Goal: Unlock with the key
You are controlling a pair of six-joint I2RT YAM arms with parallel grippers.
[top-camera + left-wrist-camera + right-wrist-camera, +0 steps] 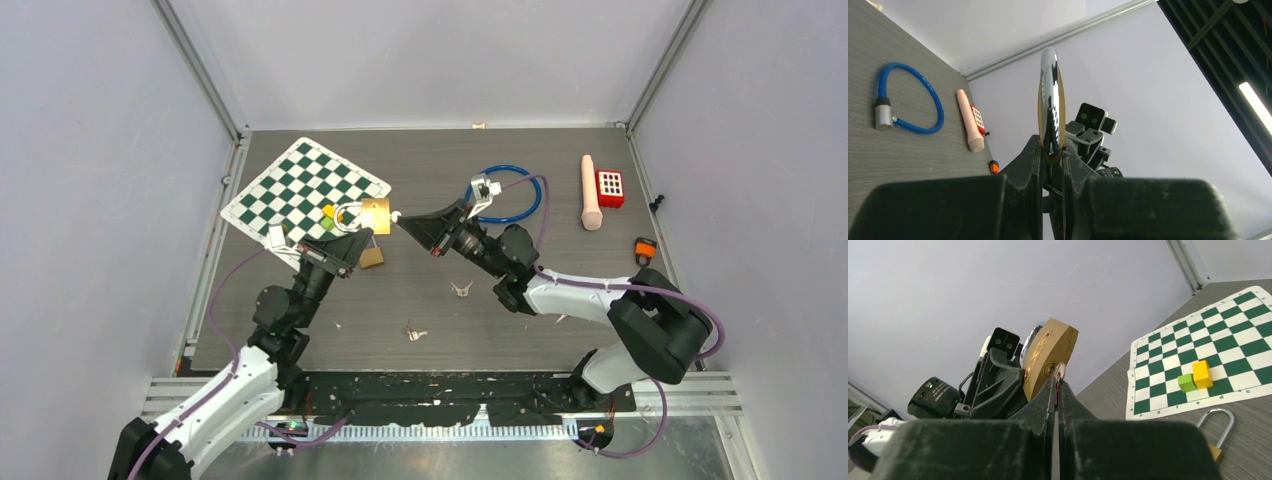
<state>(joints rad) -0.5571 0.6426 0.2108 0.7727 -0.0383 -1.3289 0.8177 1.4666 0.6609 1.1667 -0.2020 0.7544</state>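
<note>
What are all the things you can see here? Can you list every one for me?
big brass padlock: one, gold, held up in the left tool
small silver key: one, silver, at that padlock's keyhole, pinched by the right tool
small brass padlock: one, gold, on the table
checkered board mat: one, green and white, far left
yellow cube: one, on the mat
green cube: one, touching the yellow cube
blue cable lock: one, blue, far middle
peach stick: one, far right
red button block: one, beside the stick
loose silver bits: two, probably keys, near middle
tiny orange thing: one, right edge
left tool: one, black, shut
right tool: one, black, shut
</note>
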